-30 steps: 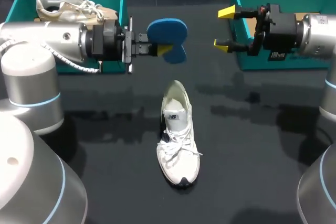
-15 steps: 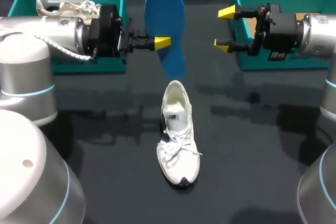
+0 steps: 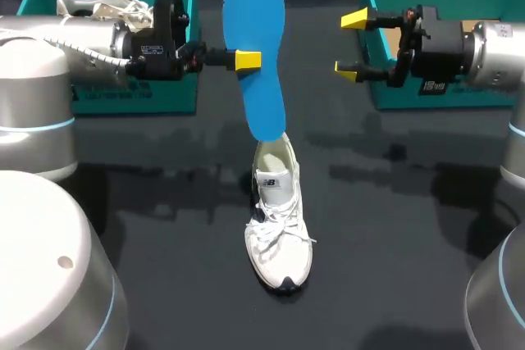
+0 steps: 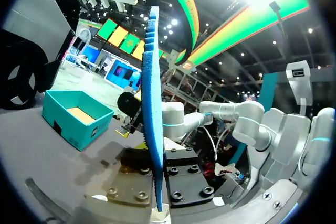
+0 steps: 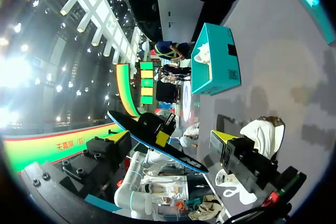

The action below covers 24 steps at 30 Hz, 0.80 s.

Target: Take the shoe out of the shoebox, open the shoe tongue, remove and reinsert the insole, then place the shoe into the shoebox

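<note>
Left gripper (image 3: 246, 61) is clamped on the blue foam insole (image 3: 254, 47), fingers nearly together, pinching one long edge at about mid-length. The insole stands upright. One end rises above the fingers; the other hangs below them to just over the heel opening of the white lace-up sneaker (image 3: 277, 219), which lies on the black table (image 3: 410, 243) under and a little ahead of the gripper. Cannot tell whether the lower end touches the collar. Right gripper (image 3: 351, 44) is spread wide and holds nothing; it faces the left one, apart from the insole, with a teal cardboard shoebox (image 3: 385, 96) just beside its fingers. Handling judgement: the insole looks thin, very light and flexible; the left wrist view shows it edge-on as a slim, slightly bowed strip. A one-edge pinch gives little control of the free ends, so expect buckling if it is pushed endwise into the shoe. A hold nearer the lower end, or across the width, would steer better. The sneaker has a soft upper, looks light, and is likely to slide when pushed. The free gripper could steady it at the heel collar or hold the tongue open.
</note>
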Available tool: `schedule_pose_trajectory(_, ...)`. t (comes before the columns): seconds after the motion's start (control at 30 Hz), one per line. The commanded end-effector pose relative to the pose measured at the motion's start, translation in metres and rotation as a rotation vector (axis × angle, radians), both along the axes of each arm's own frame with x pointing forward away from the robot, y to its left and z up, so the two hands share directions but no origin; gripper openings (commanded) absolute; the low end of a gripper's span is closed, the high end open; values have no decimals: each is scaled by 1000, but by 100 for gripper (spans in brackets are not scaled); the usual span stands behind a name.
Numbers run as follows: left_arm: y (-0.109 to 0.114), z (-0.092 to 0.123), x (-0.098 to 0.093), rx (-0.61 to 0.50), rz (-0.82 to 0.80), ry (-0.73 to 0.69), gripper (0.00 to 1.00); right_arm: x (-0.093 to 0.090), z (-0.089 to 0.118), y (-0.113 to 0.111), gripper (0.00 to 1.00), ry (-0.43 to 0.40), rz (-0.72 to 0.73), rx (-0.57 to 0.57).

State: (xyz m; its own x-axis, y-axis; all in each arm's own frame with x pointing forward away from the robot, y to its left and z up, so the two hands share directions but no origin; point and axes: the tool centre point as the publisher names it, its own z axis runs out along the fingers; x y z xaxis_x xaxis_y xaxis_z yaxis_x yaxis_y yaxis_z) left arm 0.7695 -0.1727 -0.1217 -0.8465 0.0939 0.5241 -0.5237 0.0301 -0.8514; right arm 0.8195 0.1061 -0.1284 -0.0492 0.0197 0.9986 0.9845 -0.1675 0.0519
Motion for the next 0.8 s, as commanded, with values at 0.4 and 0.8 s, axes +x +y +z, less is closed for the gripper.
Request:
schedule_pose_trajectory(0.4, 4, -29, 17, 83, 54, 969, 0, -1, -1, 1, 100, 0, -2, -1)
schedule_pose_trajectory(0.8, 2, -31, 15, 76, 93, 917, 0, -1, -1, 1, 100, 0, -2, -1)
